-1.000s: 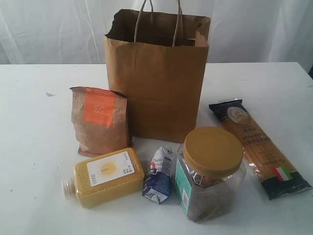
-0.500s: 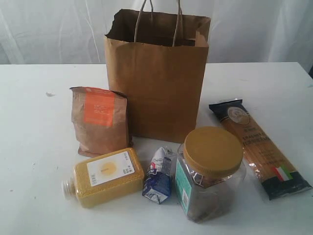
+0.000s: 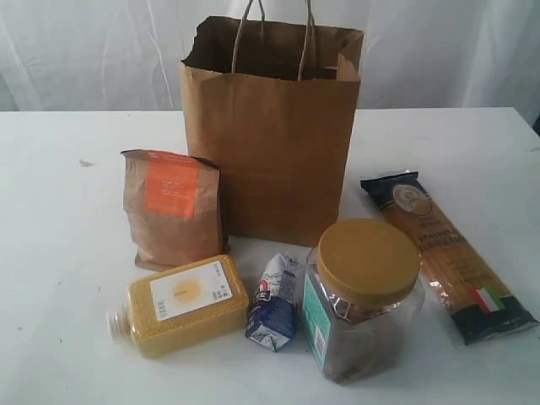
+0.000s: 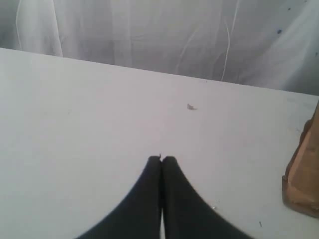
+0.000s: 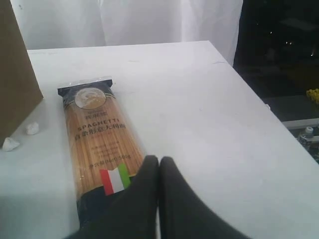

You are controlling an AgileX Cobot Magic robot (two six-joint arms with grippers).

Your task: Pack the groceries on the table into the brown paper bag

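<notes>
1. Well, left gripper [image 4: 160, 158]: fingers pressed together, holding nothing, over the table [image 4: 75, 124], a crumb [image 4: 191, 106] beyond the tips.
2. Right gripper [image 5: 159, 159]: fingers together, empty, tips by the near end of the spaghetti packet [image 5: 97, 137]; paper bag [image 5: 15, 74] stands to the left of it.

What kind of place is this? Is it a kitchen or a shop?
Probably neither; it looks like a test room for a robot. A plain white table holds a paper bag and a few groceries set by it, and a white curtain hangs behind instead of shelves or cupboards.
</notes>
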